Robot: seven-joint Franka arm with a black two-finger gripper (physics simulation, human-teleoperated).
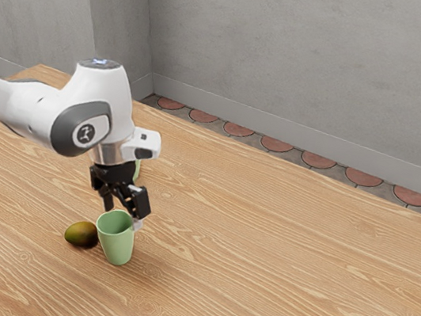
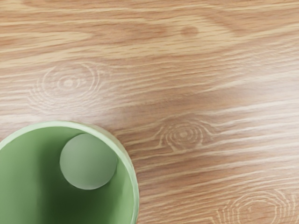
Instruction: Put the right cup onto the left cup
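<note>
Close below the end effector [image 1: 123, 213], its fingers apart, stands an upright green cup [image 1: 118, 248].

A greenish-brown fruit [image 1: 81, 235] lies on the wooden table [image 1: 280, 273]; grey walls [image 1: 305, 69] beyond; reddish floor tiles [image 1: 276, 146].

Glossy white arm with rounded dark-grey joint caps and a black two-fingered hand [image 1: 124, 207].
</note>
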